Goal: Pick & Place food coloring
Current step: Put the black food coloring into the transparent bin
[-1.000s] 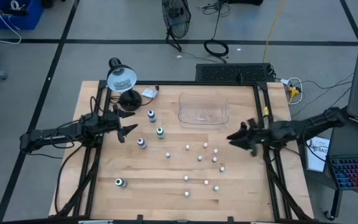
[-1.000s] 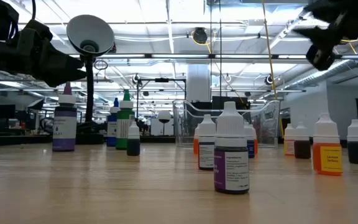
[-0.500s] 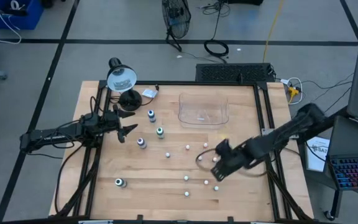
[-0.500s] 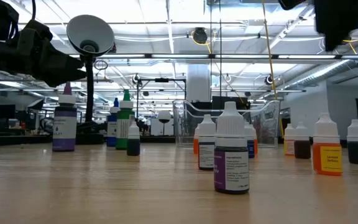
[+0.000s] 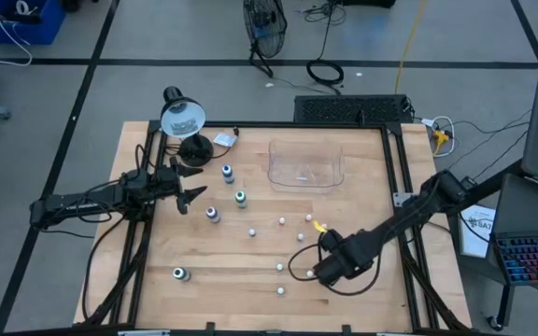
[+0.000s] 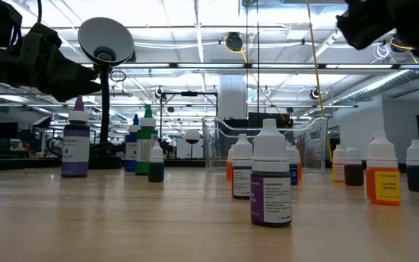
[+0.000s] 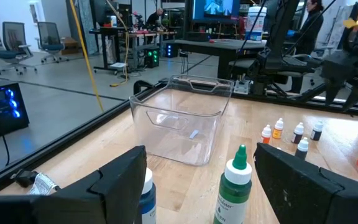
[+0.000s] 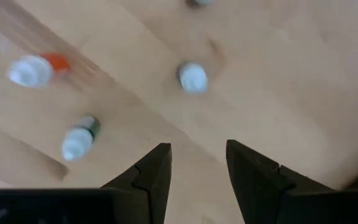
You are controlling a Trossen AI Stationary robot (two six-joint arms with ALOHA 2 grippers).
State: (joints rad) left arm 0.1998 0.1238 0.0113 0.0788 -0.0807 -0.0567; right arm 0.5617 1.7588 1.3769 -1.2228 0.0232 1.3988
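The food coloring bottles (image 5: 281, 221) stand spread over the table (image 5: 250, 280). We think they are light and tippy, so grab one's middle. Our right gripper (image 8: 194, 165) hangs open above them; the left gripper (image 7: 201, 180) waits, open.

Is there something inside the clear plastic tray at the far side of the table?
Nothing shows inside the clear plastic tray; through its walls it looks empty. All bottles stand on the wooden table outside it.
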